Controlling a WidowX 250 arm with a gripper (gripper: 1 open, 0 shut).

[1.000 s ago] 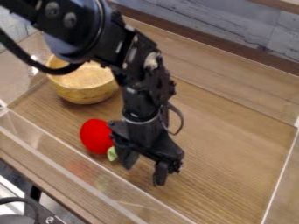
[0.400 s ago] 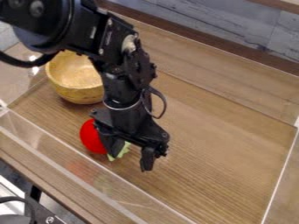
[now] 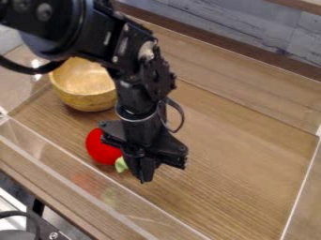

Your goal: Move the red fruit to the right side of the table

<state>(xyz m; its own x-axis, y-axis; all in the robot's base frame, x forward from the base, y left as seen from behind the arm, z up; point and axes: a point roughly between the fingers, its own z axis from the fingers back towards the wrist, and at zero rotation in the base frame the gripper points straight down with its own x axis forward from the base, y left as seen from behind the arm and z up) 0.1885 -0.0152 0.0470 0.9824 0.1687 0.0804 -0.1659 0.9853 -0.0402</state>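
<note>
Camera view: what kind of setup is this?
Likely a lab tabletop test cell: a wood-grain table fenced by clear acrylic walls, one black robot arm, and toy props, a red fruit and wooden bowl.

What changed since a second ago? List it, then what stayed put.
The gripper shifted left from the bare wood toward the red fruit and its jaws went from spread wide to shut, closing at the fruit's green stem end. Whether the stem is actually pinched cannot be told. The fruit has hardly moved on the table, and the wooden bowl stayed where it was.
</note>
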